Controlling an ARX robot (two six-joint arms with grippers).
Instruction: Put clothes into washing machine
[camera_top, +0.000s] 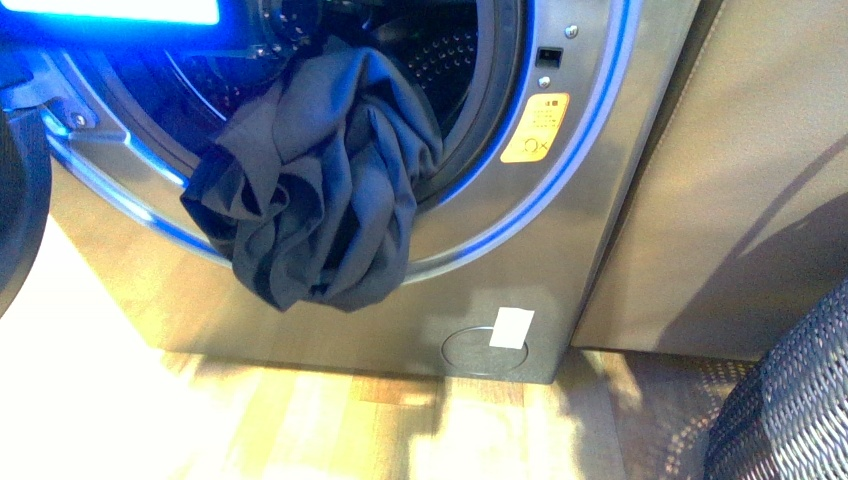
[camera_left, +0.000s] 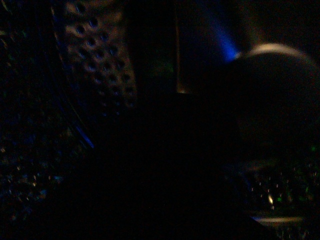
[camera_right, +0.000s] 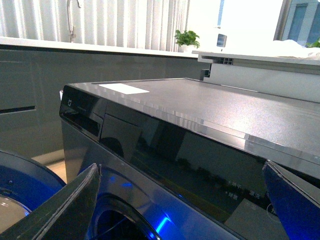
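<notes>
The silver-grey washing machine (camera_top: 300, 320) fills the front view, its round porthole open and lit blue. The dark navy clothes (camera_top: 320, 190) hang in folds over the porthole's lower rim, the top part reaching into the perforated drum (camera_top: 440, 50) and the bulk drooping outside. My left gripper (camera_top: 280, 40) shows only as black parts at the top of the opening, shut on the upper end of the clothes. The left wrist view is dark. My right gripper (camera_right: 182, 207) is open and empty, held high in front of the washer's control panel (camera_right: 165, 150).
A grey-brown cabinet (camera_top: 740, 180) stands right of the washer. A dark woven basket (camera_top: 790, 400) is at the bottom right. The washer's open door (camera_top: 20, 200) is at the left edge. Wooden floor (camera_top: 300, 420) lies in front.
</notes>
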